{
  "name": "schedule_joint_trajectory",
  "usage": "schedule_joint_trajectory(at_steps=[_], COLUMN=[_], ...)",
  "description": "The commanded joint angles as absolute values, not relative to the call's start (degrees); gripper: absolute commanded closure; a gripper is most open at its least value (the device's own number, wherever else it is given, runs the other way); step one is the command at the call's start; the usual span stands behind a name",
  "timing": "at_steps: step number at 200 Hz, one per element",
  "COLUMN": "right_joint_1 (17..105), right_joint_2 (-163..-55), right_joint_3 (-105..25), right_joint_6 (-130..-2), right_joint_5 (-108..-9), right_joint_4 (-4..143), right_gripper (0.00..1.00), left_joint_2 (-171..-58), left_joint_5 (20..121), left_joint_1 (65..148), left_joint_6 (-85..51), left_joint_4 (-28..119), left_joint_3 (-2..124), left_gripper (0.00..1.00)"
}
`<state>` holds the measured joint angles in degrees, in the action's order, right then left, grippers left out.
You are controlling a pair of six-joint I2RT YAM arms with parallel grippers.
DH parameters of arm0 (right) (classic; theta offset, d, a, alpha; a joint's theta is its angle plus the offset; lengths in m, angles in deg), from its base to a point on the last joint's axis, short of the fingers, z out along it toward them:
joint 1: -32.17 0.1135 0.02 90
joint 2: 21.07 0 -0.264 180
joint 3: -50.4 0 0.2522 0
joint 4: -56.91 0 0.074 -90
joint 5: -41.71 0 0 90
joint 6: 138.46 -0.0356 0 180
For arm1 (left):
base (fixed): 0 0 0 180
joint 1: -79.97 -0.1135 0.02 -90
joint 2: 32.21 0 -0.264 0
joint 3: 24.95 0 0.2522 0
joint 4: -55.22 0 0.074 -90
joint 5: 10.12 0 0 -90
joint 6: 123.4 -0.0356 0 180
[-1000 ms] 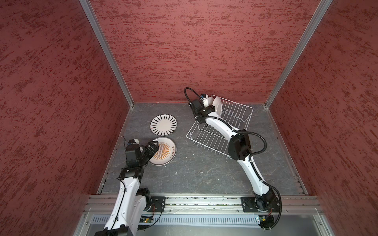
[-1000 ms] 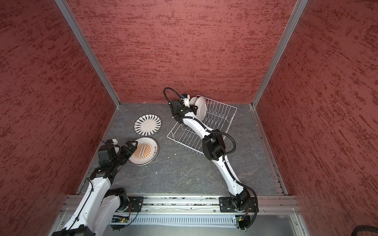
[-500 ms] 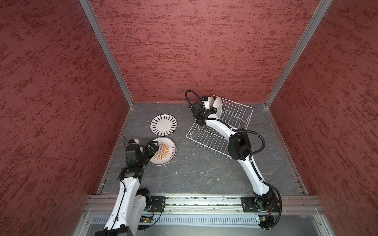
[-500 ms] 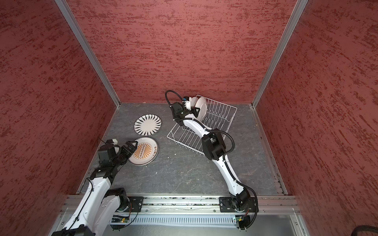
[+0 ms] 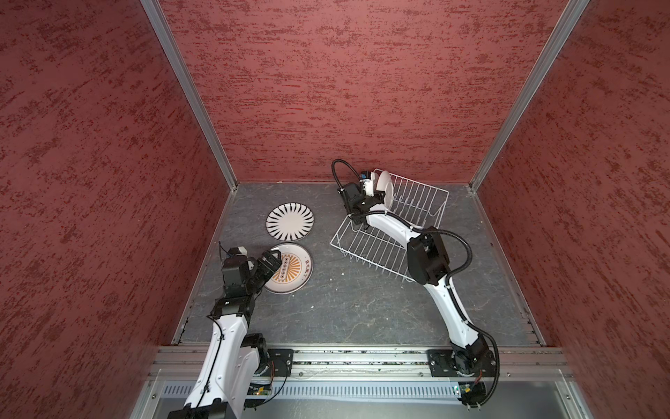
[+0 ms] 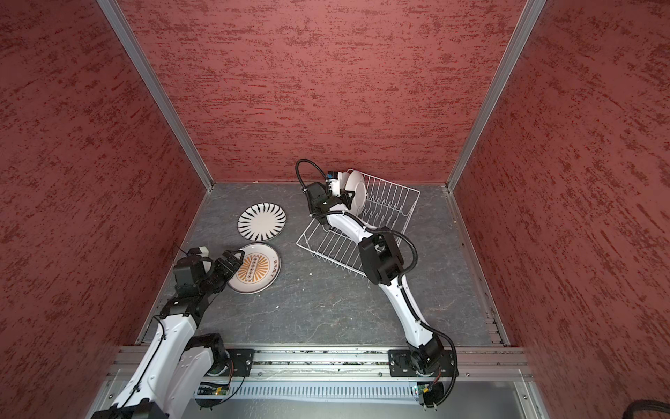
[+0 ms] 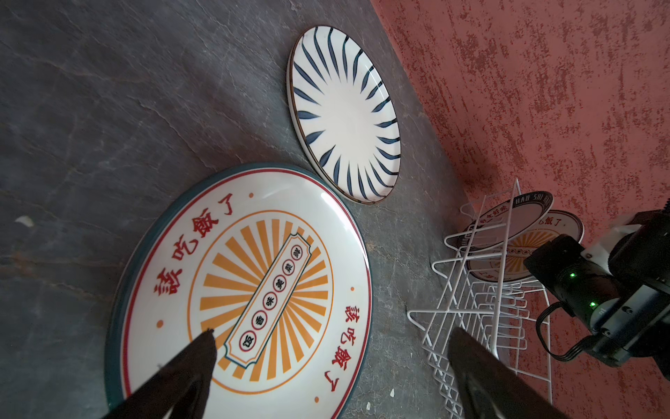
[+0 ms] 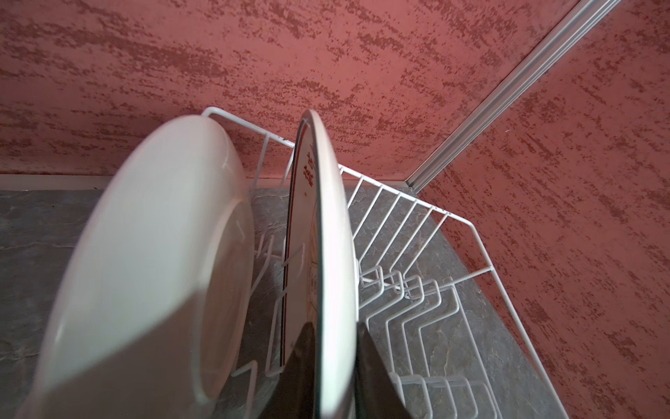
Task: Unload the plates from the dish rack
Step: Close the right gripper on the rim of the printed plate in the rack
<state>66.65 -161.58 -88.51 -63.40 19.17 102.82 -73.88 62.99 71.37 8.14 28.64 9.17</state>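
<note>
Plate (image 8: 337,235) at the rack's (image 8: 449,213) far end is now clamped by the right gripper (image 8: 335,370) (jaws just closed); lifting can follow. Left gripper (image 7: 331,337) gapes over the sunburst plate on the desk.

Sunburst plate (image 7: 253,290) lying on the desk: red rim characters 該吃飯了, printed twice, and a central banner of six circled characters, among them 美味. In the dish rack (image 7: 507,326), the dark-rimmed plate (image 7: 525,217) carries the letters "HAO SHI". The racked sunburst plate (image 7: 554,232) behind it shows 飯了.
</note>
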Motion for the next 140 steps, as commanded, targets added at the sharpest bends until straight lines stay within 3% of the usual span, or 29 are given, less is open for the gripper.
schedule_joint_trajectory(at_steps=[1, 68, 140], right_joint_1=[66.0, 66.0, 66.1], right_joint_2=[-158.4, -157.0, -155.3], right_joint_3=[-87.5, -83.9, -81.8], right_joint_6=[-61.9, -62.1, -63.0], right_joint_5=[21.2, 23.5, 25.8], right_joint_4=[102.7, 99.4, 97.3], right_gripper=[0.85, 1.0, 1.0], left_joint_2=[-73.9, -73.9, -73.9], left_joint_5=[62.3, 62.3, 62.2], left_joint_1=[71.6, 71.5, 71.6], left_joint_6=[7.7, 7.5, 7.5], left_joint_4=[29.3, 29.2, 29.1], left_joint_3=[9.4, 9.7, 9.6], left_gripper=[0.01, 0.01, 0.01])
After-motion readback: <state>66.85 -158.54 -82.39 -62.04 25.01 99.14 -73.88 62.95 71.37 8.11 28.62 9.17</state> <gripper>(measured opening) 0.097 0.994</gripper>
